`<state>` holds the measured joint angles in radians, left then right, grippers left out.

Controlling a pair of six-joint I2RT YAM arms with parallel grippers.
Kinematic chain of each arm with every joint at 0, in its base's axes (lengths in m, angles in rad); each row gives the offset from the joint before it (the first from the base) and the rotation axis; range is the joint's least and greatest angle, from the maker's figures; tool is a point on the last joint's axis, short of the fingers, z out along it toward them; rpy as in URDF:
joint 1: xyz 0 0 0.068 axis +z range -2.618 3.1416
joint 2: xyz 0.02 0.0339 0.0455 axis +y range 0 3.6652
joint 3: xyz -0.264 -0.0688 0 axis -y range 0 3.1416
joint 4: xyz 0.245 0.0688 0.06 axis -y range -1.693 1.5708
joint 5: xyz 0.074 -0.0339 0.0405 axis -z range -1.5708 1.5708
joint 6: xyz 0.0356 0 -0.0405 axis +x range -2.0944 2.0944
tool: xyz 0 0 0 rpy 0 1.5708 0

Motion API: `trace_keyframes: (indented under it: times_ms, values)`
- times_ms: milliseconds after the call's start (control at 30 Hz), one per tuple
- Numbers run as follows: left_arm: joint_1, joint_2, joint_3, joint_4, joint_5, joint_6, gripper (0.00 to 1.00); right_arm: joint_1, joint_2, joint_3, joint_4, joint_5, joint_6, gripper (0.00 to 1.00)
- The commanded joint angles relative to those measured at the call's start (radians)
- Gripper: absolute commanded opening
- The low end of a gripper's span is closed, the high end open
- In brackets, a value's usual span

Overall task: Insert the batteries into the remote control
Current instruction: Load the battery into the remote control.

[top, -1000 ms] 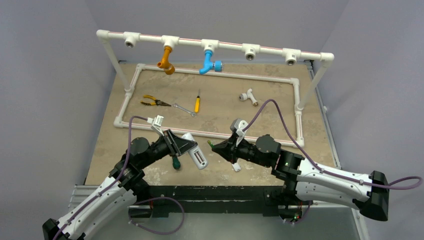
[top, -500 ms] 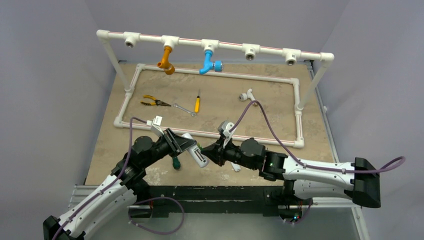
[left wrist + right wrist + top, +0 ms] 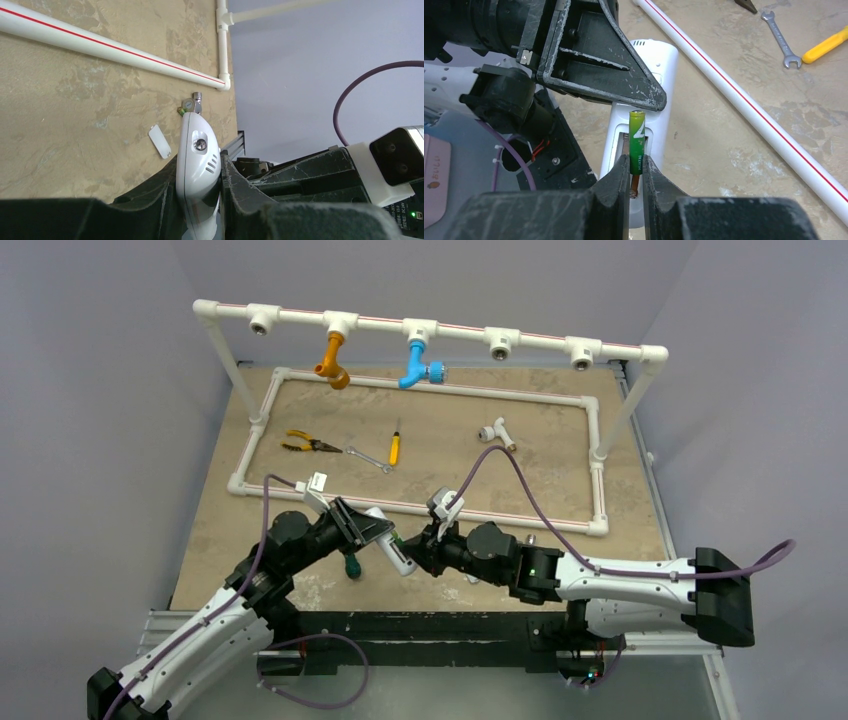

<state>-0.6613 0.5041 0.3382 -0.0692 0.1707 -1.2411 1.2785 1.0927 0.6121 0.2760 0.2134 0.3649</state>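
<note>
My left gripper (image 3: pixel 199 163) is shut on the white remote control (image 3: pixel 196 150), holding it off the table near the front edge. In the right wrist view the remote control (image 3: pixel 663 70) shows its plain back with the battery recess (image 3: pixel 624 146) uncovered. My right gripper (image 3: pixel 636 164) is shut on a green battery (image 3: pixel 637 137), which stands upright with its lower end at the recess. In the top view the two grippers meet at the remote control (image 3: pixel 397 554). Another battery (image 3: pixel 187 105) lies on the table beyond the remote's tip.
The small white cover plate (image 3: pixel 160 141) lies flat beside the remote. A dark-green-handled screwdriver (image 3: pixel 352 566) lies under the left gripper. The white pipe frame (image 3: pixel 520 517) encloses pliers (image 3: pixel 305 443), a wrench (image 3: pixel 370 458), a yellow screwdriver (image 3: pixel 395 447) and a tee fitting (image 3: pixel 497 432).
My right arm has moved left with the battery, from a gap apart to right up against the remote. The left arm has hardly moved.
</note>
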Motion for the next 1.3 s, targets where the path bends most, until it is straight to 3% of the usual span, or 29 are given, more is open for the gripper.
trace_keyframes:
  times_ms: [0,600,1267]
  values:
    - [0.004,-0.007,-0.006,0.053,0.009,-0.020,0.00,0.011,-0.016,0.035,0.005,0.059,0.014,0.00]
    - [0.004,0.008,-0.008,0.052,0.014,-0.041,0.00,0.033,0.009,0.048,-0.030,0.078,0.008,0.00]
    - [0.005,0.001,-0.016,0.092,0.035,-0.049,0.00,0.036,0.020,0.052,-0.041,0.062,0.011,0.12]
